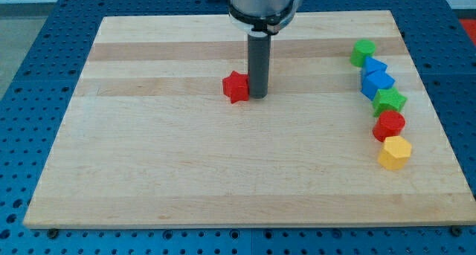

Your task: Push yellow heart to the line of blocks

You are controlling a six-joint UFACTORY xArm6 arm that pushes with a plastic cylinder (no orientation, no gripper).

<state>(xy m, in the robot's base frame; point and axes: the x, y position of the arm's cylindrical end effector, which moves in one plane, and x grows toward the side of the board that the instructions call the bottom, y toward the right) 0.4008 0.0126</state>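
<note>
Yellow block (394,152), line's near end.

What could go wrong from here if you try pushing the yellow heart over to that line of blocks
1. I see no clear yellow heart; the only yellow block in view already sits at the bottom end of the line, so I might chase the wrong target.
2. My tip is right beside the red star, on its right. Moving toward the view's left would likely shove it.
3. Pushing near the packed line could scatter the red round block or the green star.
</note>
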